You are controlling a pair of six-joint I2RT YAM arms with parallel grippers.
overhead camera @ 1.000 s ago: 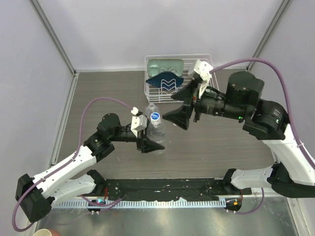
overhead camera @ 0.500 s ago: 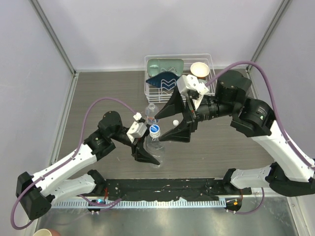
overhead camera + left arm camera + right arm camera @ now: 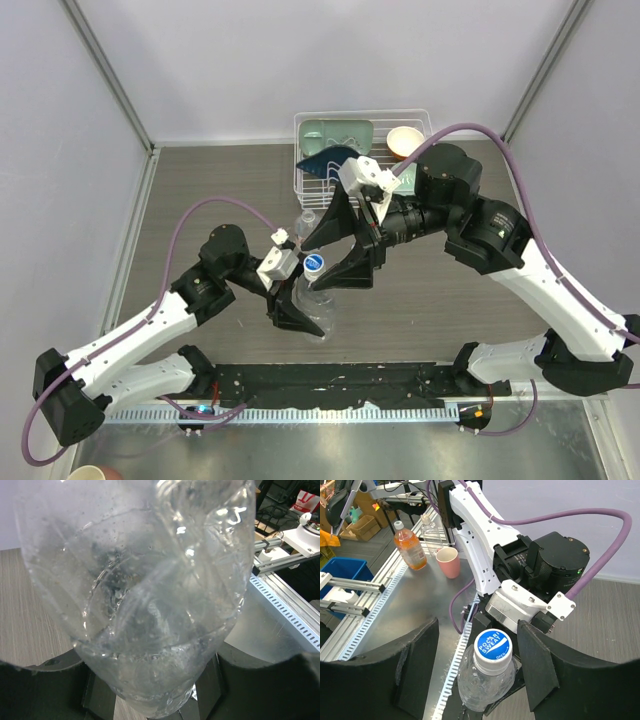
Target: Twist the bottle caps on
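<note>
While a blue-topped cap (image 3: 492, 646) sat on its neck, the clear bottle (image 3: 145, 605) was clamped low on its body by the left claw (image 3: 298, 305), over the tabletop (image 3: 450, 290). Above the bottle hung the right claw (image 3: 477, 627), fingers spread wide either side of the cap. Just behind the bottle stood a second bottle (image 3: 308, 222); farther behind it, a wire rack (image 3: 420, 125).
</note>
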